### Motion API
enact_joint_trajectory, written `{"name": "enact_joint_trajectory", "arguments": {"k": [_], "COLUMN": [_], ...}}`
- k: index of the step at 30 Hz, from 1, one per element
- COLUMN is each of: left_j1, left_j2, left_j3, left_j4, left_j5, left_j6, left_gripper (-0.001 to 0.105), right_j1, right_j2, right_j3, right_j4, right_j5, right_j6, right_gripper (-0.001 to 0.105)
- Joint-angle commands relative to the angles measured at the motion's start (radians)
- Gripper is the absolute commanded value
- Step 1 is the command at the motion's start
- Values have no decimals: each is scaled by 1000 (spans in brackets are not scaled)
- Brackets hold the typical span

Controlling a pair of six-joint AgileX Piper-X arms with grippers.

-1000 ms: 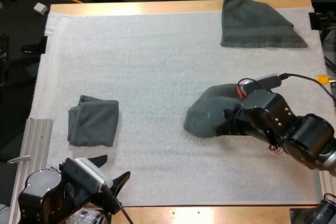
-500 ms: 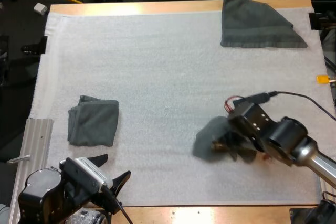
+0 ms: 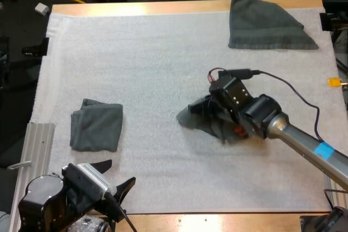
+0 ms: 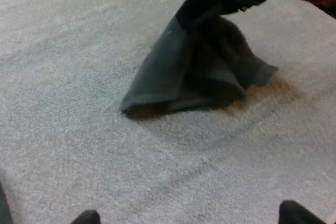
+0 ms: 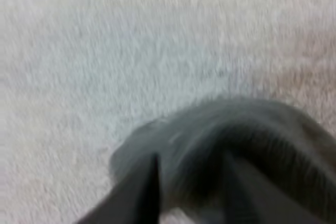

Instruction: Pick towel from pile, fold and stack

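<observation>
Right gripper (image 3: pixel 211 111) is clamped on the crumpled towel (image 3: pixel 201 125). The right wrist view has both black fingers (image 5: pixel 137 195) pressed into the cloth from either side. The towel hangs off it in a loose bunch. In the left wrist view the top is pinched & the bottom hem is splayed on the white mat (image 3: pixel 152 63), so it's only part-lifted.

Places, all re: the folded towel (image 3: pixel 97 125):
- Crumpled towel is well to its right, approx level w/ it, bare mat between.
- Pile towel (image 3: pixel 266 23) is much farther right & toward the far edge, lying flat-ish w/ one corner pointing right.
- Left gripper (image 3: pixel 122 170) sits just on the near side of the folded towel, slightly right of it, fingers spread & nothing between them.

Key relation for the next move: the crumpled towel has no clear long axis yet, it's a wad. The free cloth trails out from the right gripper mostly toward the folded towel's side. Folding needs it spread flat first, prob. w/ a second pinch on a free corner. The left gripper is the free one & the loose hem faces it, but it's well apart from the cloth; the right gripper is the one at the towel.

Judgement: pick is done, spread/fold not yet begun, stacking on the folded towel comes last.

Risk: the hem on the mat may bunch under itself & hide the corners, so a clean second grab gets harder.
</observation>
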Motion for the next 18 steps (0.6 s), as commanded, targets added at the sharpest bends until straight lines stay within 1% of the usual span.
{"name": "enact_joint_trajectory", "arguments": {"k": [1,2,3,6,7,9,10,13,18], "left_j1": [-1,-2,-1,0,-1,-4,-4,-6,-6], "left_j2": [4,4,4,3,0,-3,-1,0,3], "left_j3": [-6,-5,-5,-6,-6,-5,-5,-5,-5], "left_j4": [-11,-11,-12,-12,-10,-7,-11,-17,-35], "left_j5": [9,9,8,8,8,9,9,9,12], "left_j6": [-3,-3,-2,-2,-1,-1,-2,-1,-1], "left_gripper": [65,65,65,65,65,65,65,65,65], "right_j1": [-15,-18,-16,-16,-13,-10,-12,-10,-10], "right_j2": [4,1,-4,-13,-14,-8,-16,-19,-12], "right_j3": [-30,-33,-32,-36,-40,-40,-44,-46,-37], "right_j4": [-20,-11,8,70,79,53,105,184,299], "right_j5": [-25,-28,-26,-18,-8,0,17,39,41], "right_j6": [5,1,-3,-11,-17,-24,-43,-66,-83], "right_gripper": [73,78,79,73,66,63,60,58,58]}}
